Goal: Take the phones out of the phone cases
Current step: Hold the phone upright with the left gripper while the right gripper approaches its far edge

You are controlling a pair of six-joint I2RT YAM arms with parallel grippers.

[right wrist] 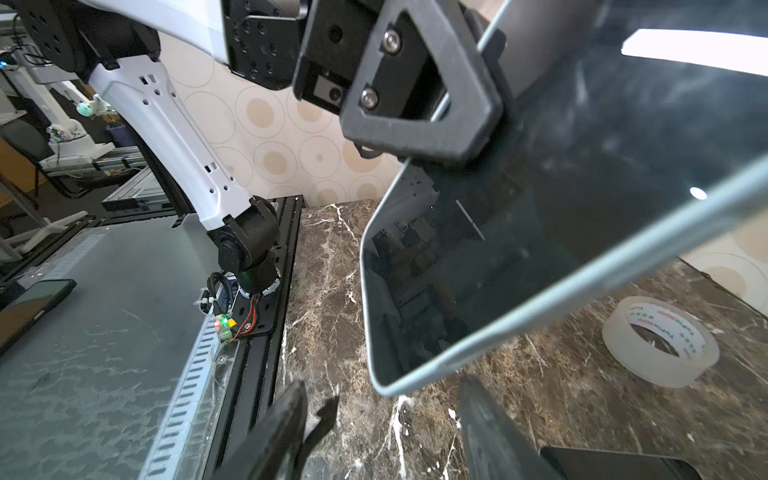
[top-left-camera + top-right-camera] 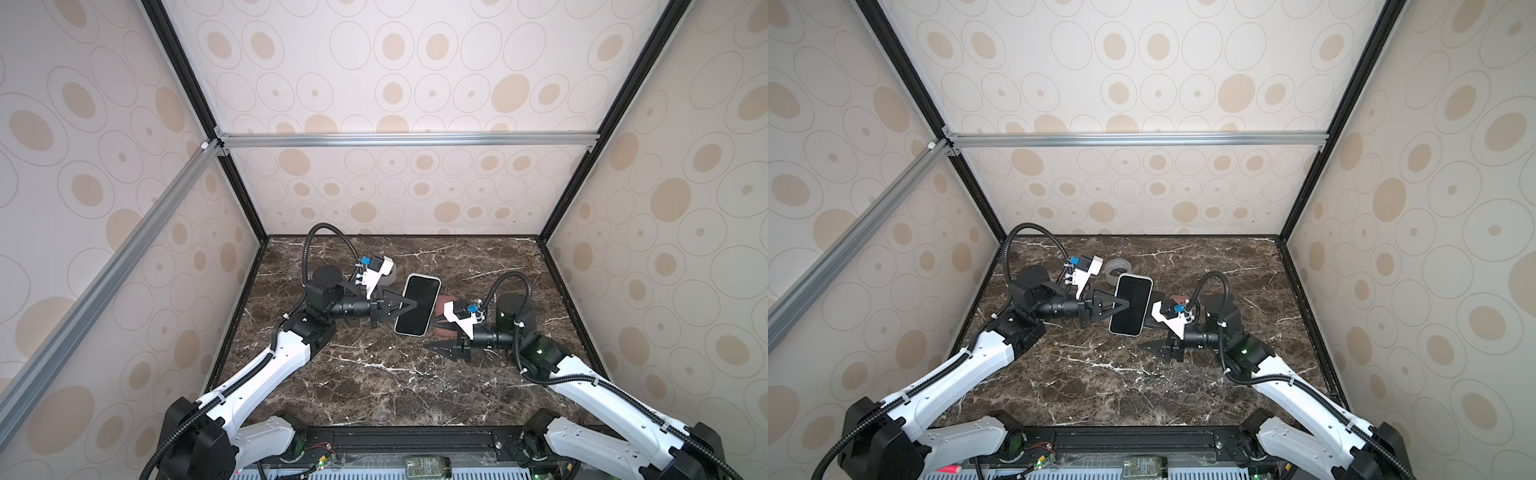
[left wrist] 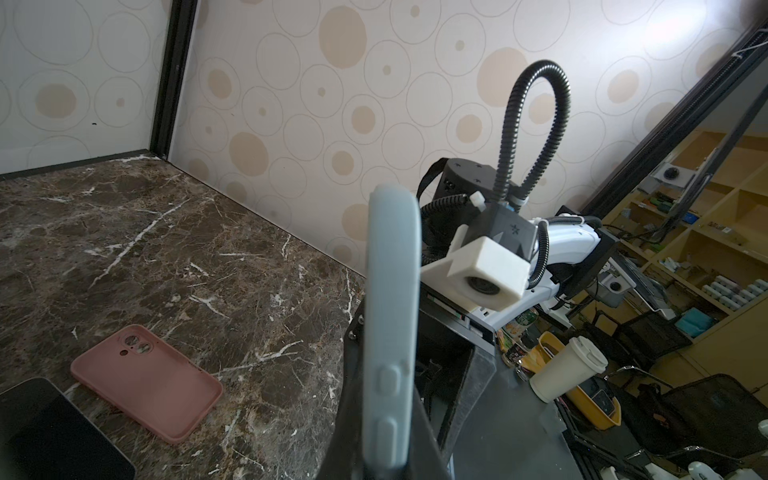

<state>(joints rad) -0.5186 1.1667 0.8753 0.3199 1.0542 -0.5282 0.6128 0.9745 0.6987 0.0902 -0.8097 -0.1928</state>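
The phone (image 2: 417, 305) (image 2: 1131, 305) has a dark screen and sits inside a pale blue phone case (image 3: 390, 332) (image 1: 582, 282). It hangs above the marble table. My left gripper (image 2: 411, 305) (image 2: 1124, 305) (image 3: 390, 457) is shut on one long edge of the cased phone, by the side buttons. My right gripper (image 2: 432, 332) (image 2: 1144, 336) (image 1: 382, 432) stands open just off the phone's near corner. Nothing is between its fingers (image 1: 286, 436), and the phone's corner sits just ahead of the gap.
An empty pink case (image 3: 149, 382) (image 2: 1179, 300) lies flat on the table (image 2: 374, 386) under the right wrist. A bare dark phone (image 3: 50, 432) (image 1: 602, 461) lies next to it. A roll of clear tape (image 1: 660, 340) (image 2: 1115, 268) sits behind the held phone.
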